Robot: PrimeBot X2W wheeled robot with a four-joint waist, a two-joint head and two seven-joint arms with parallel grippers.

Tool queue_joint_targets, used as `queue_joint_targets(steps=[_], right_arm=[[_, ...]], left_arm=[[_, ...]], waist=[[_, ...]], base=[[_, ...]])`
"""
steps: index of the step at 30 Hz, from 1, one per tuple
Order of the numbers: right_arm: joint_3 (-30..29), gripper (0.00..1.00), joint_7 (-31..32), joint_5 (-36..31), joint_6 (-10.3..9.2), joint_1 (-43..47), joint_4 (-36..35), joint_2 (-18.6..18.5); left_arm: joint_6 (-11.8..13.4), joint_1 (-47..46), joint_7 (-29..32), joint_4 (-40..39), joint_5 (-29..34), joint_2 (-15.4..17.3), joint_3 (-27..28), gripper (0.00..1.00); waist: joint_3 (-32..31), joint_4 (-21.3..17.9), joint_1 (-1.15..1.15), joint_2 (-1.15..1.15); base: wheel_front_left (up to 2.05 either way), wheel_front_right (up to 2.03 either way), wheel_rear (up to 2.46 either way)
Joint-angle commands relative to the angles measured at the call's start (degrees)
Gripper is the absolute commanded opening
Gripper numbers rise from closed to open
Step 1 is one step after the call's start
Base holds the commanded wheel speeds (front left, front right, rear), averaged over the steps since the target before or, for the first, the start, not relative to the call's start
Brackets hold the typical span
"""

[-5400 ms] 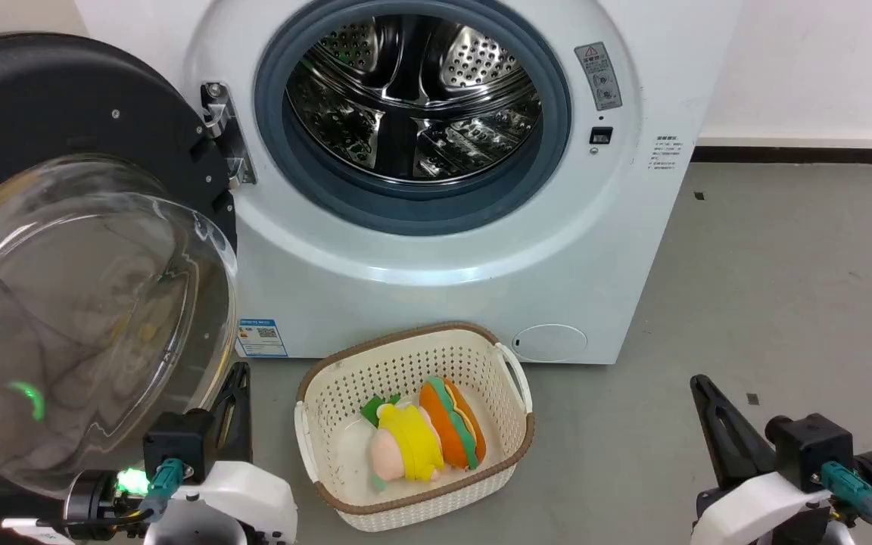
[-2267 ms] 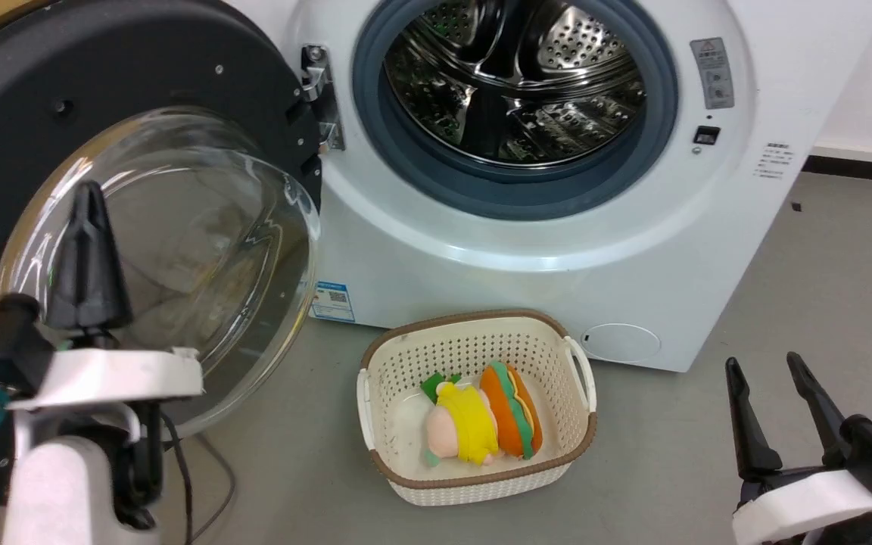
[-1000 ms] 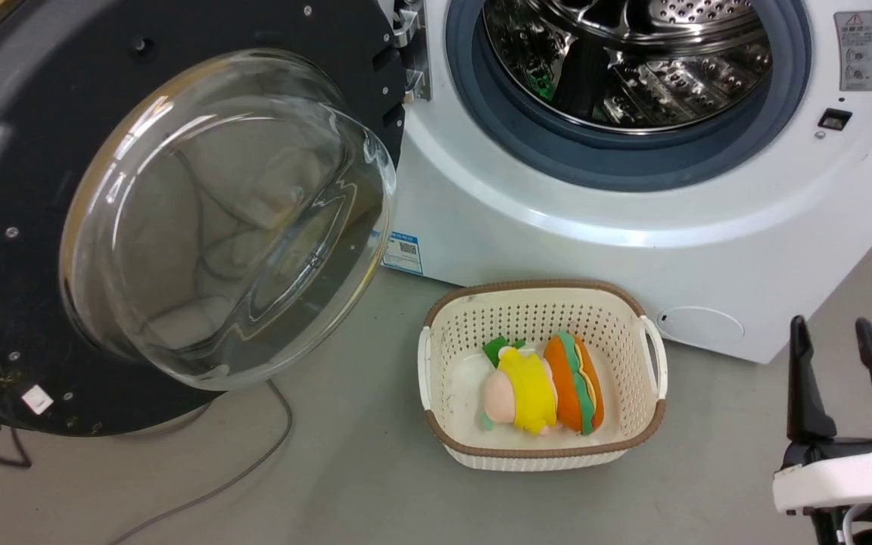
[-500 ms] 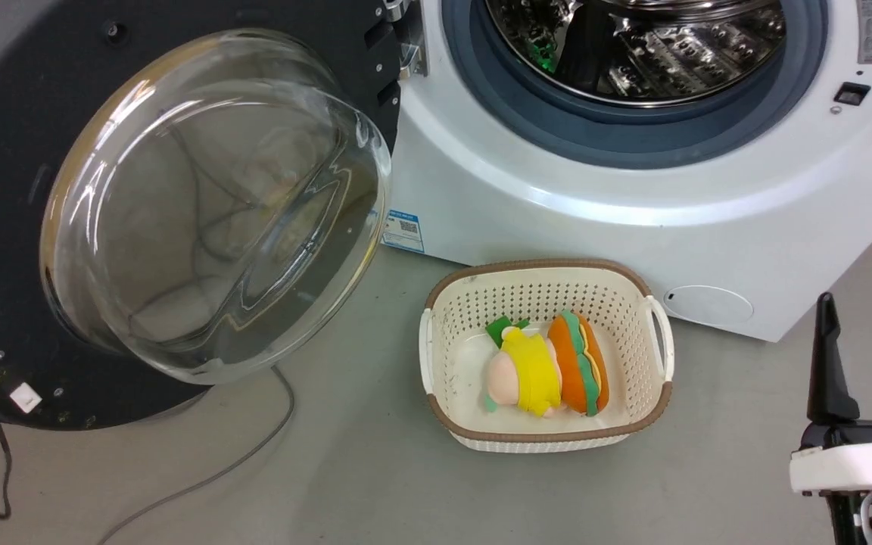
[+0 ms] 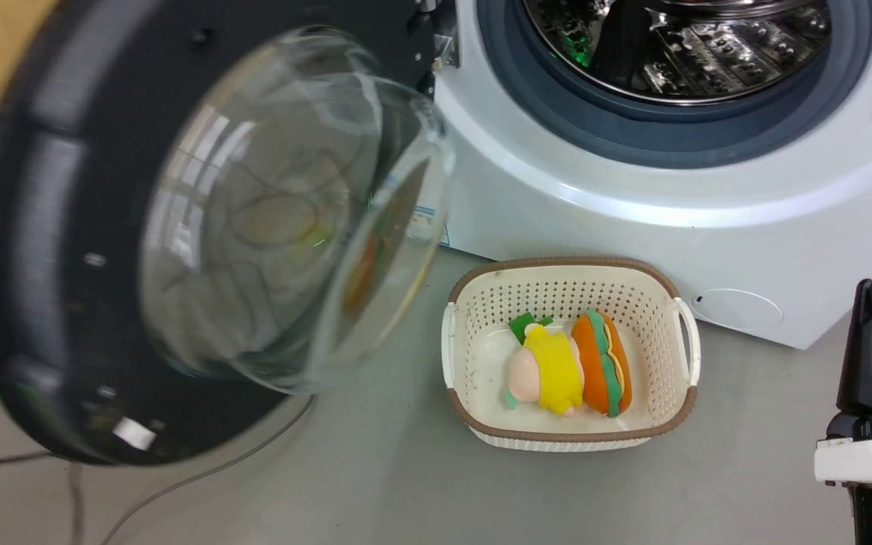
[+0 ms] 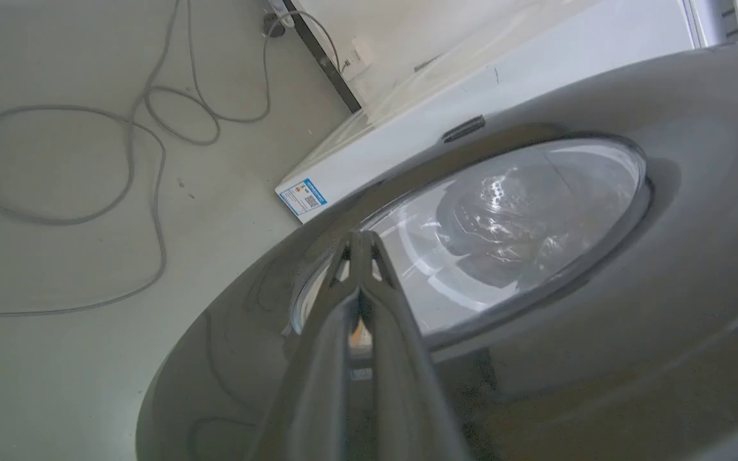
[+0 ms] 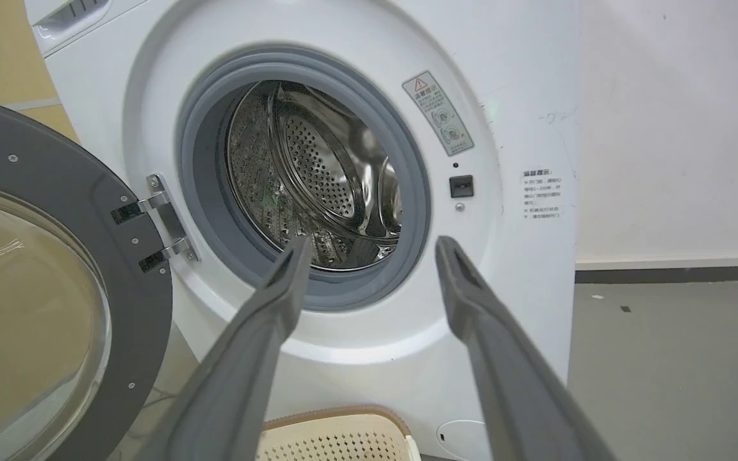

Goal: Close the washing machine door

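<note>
Since my left gripper, pinched together, has washing machine door just beyond tips, I push steadily; right gripper spread.

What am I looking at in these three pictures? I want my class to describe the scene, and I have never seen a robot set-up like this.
A wheeled robot with two arms faces a white washing machine. Its round door stands swung open to the robot's left. The downward-looking picture comes from a camera on the robot's head. The other two come from cameras on its wrists, each looking along that arm's gripper. In the left wrist picture, the left gripper is shut, holding nothing, and lies close against the door's outer face. In the right wrist picture, the right gripper is open and empty, pointing towards the steel drum. On the floor before the machine sits a cream basket with two plush toys in it.
</note>
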Motion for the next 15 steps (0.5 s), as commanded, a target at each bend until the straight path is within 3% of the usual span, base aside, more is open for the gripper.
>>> queue_joint_targets(steps=[1,3,15], right_arm=[[-0.30,1.00,-0.44,0.53,0.04,-0.69,-0.12,0.14],[-0.84,1.00,-0.78,1.32,0.05,-0.84,0.21,0.15],[-1.52,1.00,-0.78,2.22,0.05,-0.07,1.17,0.15]], left_arm=[[-0.55,1.30,1.12,-0.86,-1.82,-0.70,-0.71,0.00],[-0.73,4.34,3.13,-5.24,-5.27,-1.32,-3.67,0.00],[-0.73,12.23,4.07,-21.04,-11.36,-5.95,-14.64,0.00]], waist=[[-0.22,0.41,0.00,0.00],[-0.67,1.06,0.00,0.00],[-2.50,0.59,0.00,0.00]], base=[[0.00,0.00,0.00],[0.00,0.00,0.00],[0.00,0.00,0.00]])
